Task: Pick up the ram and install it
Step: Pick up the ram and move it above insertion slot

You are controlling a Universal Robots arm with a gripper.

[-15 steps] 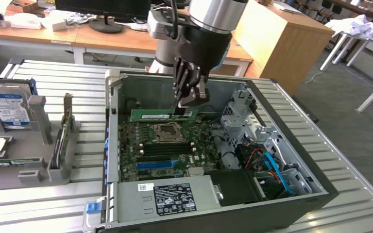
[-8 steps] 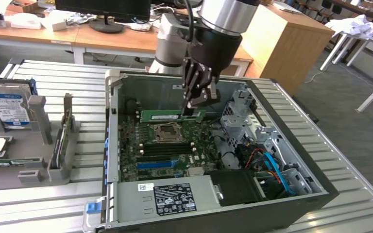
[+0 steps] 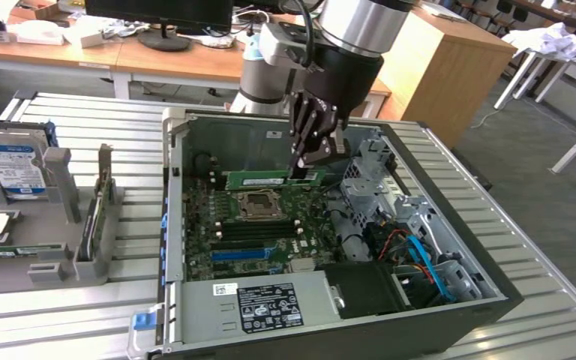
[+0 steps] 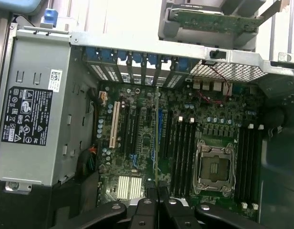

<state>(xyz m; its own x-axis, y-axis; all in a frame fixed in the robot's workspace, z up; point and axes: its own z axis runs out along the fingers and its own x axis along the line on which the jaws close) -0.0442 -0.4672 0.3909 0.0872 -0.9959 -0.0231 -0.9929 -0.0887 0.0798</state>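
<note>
The ram (image 3: 268,179) is a long green stick with a pale label, hanging level over the motherboard (image 3: 213,214) inside the open computer case. My gripper (image 3: 305,169) is shut on the end of the stick toward the exterior view's right, above the CPU socket (image 3: 258,204). Black memory slots (image 3: 253,229) lie just in front of the socket. In the wrist view the ram (image 4: 157,133) shows edge-on as a thin line running out from my gripper (image 4: 157,196), above the board near the black slots (image 4: 180,150) beside the socket (image 4: 216,167).
The case walls (image 3: 173,187) ring the board. A grey power supply (image 3: 258,300) sits at the front and a drive cage with blue cables (image 3: 418,251) on the exterior view's right. A fixture with a hard drive (image 3: 16,169) stands on the exterior view's left.
</note>
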